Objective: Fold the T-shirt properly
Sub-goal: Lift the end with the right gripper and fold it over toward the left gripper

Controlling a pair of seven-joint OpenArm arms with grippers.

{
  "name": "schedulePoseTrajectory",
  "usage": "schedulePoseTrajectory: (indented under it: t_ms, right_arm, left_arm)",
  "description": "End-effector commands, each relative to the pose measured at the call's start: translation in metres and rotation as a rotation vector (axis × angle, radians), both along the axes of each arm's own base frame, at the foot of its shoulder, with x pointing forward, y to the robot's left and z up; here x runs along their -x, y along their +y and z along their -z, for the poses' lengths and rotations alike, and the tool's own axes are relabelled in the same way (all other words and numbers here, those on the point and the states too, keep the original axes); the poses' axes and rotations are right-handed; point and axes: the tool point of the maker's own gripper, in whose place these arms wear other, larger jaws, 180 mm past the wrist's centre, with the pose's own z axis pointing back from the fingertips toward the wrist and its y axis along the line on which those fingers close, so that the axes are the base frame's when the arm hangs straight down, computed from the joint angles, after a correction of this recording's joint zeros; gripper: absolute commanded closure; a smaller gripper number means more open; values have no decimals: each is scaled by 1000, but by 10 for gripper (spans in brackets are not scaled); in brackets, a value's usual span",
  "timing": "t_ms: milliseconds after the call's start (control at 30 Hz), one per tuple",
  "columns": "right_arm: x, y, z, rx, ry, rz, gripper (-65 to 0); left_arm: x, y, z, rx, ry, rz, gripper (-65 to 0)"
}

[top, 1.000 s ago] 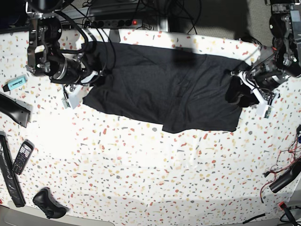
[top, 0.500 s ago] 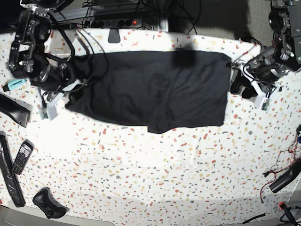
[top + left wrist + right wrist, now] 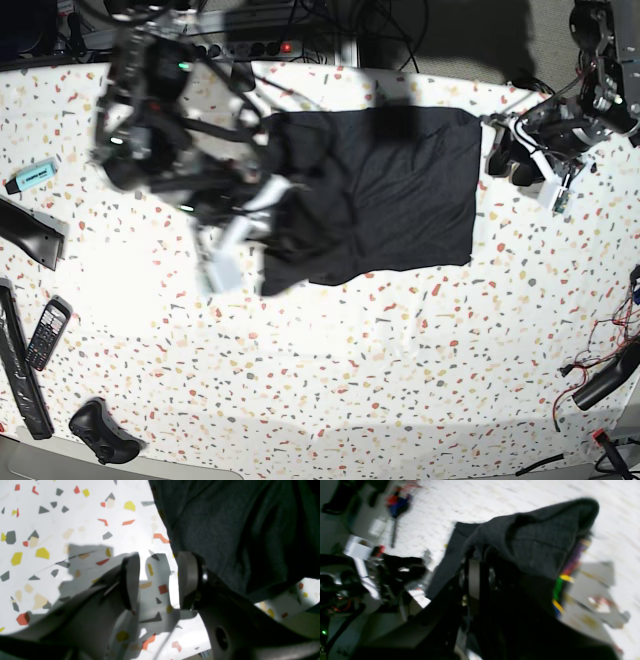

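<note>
Base view first: I see the T-shirt [image 3: 385, 190] lying on the speckled tablecloth [image 3: 330, 370] toward the far side of the table, its right part flat and its left part bunched and lifted where my right arm drags it. The right gripper [image 3: 262, 200] is motion-blurred there, but in the right wrist view I have its jaws clenched on a thick fold of the black cloth [image 3: 532, 545], with a strip of the rainbow print [image 3: 563, 580] showing under the fold. The left gripper [image 3: 520, 165] sits just off the shirt's right edge. From the left wrist view its fingers [image 3: 131, 580] stand apart with nothing between them but tablecloth; the shirt's edge [image 3: 225, 530] lies just beside the right-hand finger, and I cannot tell whether they touch.

Around the work area I note clutter along the left edge of the base view: a light blue highlighter [image 3: 32, 177], a long black bar [image 3: 30, 232], a keypad phone [image 3: 46, 333] just beside another dark strip [image 3: 18, 372], and a black handheld controller [image 3: 102, 432] near the front corner. A power strip [image 3: 245, 47] with a red light and a tangle of cables runs behind the table. Loose wires and a dark tool [image 3: 605, 378] lie at the right edge, well apart from the shirt.
</note>
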Motion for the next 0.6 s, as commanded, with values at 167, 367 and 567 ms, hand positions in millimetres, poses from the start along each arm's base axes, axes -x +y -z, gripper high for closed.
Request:
schedulePoseTrajectory:
  t_ms: [167, 367, 567]
  right_arm:
    - [-4, 78, -33, -31, -116, -86, 0]
    - [2, 114, -16, 11, -89, -151, 0]
    - [-1, 133, 3, 2, -20, -208, 0]
  left_arm:
    - [-6, 5, -9, -27, -41, 5, -241]
    - [-9, 4, -12, -16, -62, 1, -241]
    - [-9, 4, -12, -15, -62, 2, -241]
